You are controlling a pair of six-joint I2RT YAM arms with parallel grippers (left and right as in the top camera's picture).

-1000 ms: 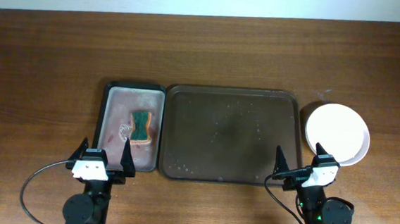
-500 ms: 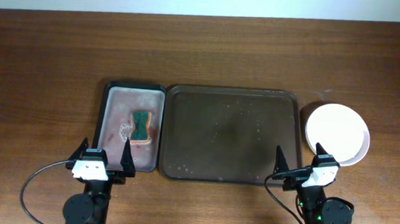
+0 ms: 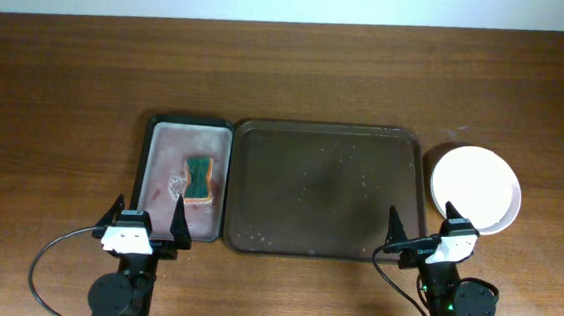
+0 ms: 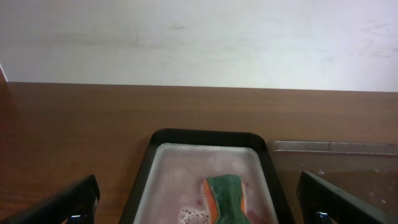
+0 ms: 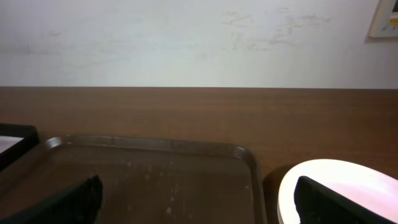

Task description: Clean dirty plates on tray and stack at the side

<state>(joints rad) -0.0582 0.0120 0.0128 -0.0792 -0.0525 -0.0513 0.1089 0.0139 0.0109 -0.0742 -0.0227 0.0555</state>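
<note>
Left gripper (image 3: 148,218) and right gripper (image 3: 420,227) sit by the desk's front edge, both spread wide open. Stacked plates (image 3: 476,187) sit just beside the tray (image 3: 324,191), toward the right edge.

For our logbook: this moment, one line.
large dark brown tray: no plates; round white plates: stacked beside tray; left gripper: open; right gripper: open

a scuffed off-white wall (image 5: 186,37) stands behind the brown wood-grain table (image 3: 68,83), with perhaps a notice (image 5: 387,22) pinned up.
</note>
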